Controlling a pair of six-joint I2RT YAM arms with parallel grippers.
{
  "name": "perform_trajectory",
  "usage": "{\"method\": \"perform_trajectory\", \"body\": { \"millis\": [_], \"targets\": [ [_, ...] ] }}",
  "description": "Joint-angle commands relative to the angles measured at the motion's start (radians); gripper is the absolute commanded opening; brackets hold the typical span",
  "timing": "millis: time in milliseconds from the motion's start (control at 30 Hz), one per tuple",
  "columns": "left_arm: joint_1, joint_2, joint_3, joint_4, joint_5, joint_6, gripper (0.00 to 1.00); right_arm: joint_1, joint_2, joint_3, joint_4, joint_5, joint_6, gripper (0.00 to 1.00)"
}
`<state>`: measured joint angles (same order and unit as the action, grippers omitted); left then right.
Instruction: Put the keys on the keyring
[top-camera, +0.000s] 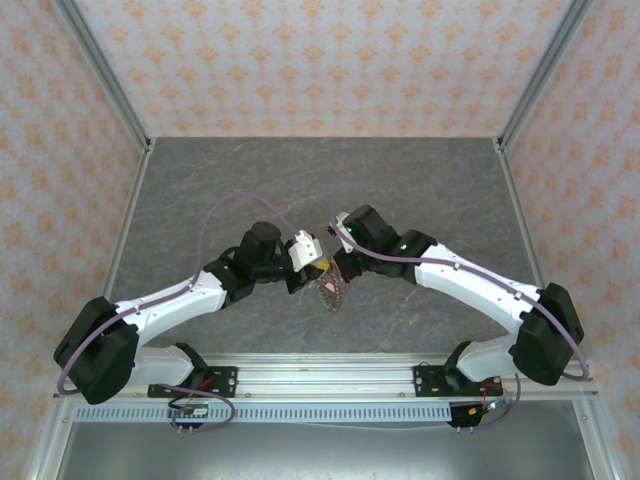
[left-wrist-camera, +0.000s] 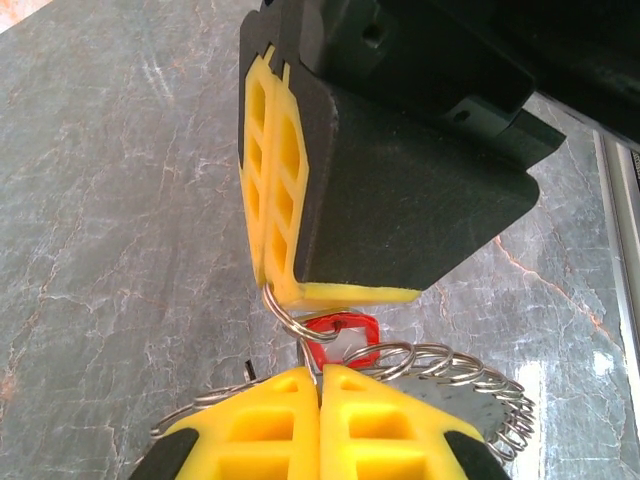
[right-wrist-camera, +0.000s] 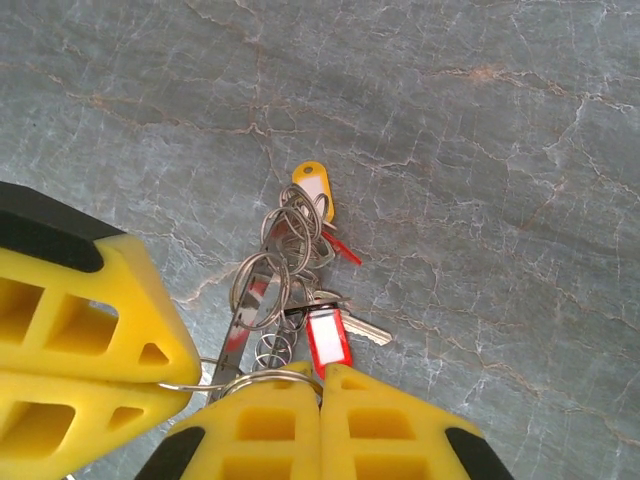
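Note:
Both arms meet over the table's middle, where a bunch of keys (top-camera: 330, 296) hangs between them. My left gripper (left-wrist-camera: 320, 372) is shut on a thin wire of the grey keyring (left-wrist-camera: 190, 408), which carries several small split rings (left-wrist-camera: 460, 365). My right gripper (right-wrist-camera: 322, 372) is shut on the split ring (right-wrist-camera: 268, 374) of a red-tagged key (right-wrist-camera: 328, 338). In the left wrist view the right gripper (left-wrist-camera: 272, 290) pinches that ring just above the red tag (left-wrist-camera: 340, 336). A yellow-tagged key (right-wrist-camera: 312, 190) and further rings (right-wrist-camera: 285, 245) dangle below. The left gripper (right-wrist-camera: 188, 378) sits close at the left.
The table is grey marble-patterned stone (top-camera: 420, 190) with metal frame posts (top-camera: 105, 75) at its corners and patterned walls behind. The mounting rail (top-camera: 330, 380) runs along the near edge.

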<state>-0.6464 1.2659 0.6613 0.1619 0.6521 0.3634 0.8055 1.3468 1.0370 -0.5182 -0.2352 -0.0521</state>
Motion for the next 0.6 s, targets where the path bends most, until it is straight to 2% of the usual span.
{"method": "perform_trajectory", "body": {
  "millis": [0,167,567],
  "targets": [
    [-0.004,-0.008,0.001,0.04,0.03,-0.007,0.0,-0.019,-0.046,-0.042,0.014,0.092,0.041,0.0],
    [-0.005,-0.005,-0.009,0.068,0.019,-0.026,0.0,-0.019,-0.057,-0.051,0.032,0.07,0.077,0.0],
    [-0.015,0.02,-0.011,0.124,-0.026,-0.06,0.0,-0.019,0.115,0.104,-0.182,0.099,0.271,0.0]
  ]
}}
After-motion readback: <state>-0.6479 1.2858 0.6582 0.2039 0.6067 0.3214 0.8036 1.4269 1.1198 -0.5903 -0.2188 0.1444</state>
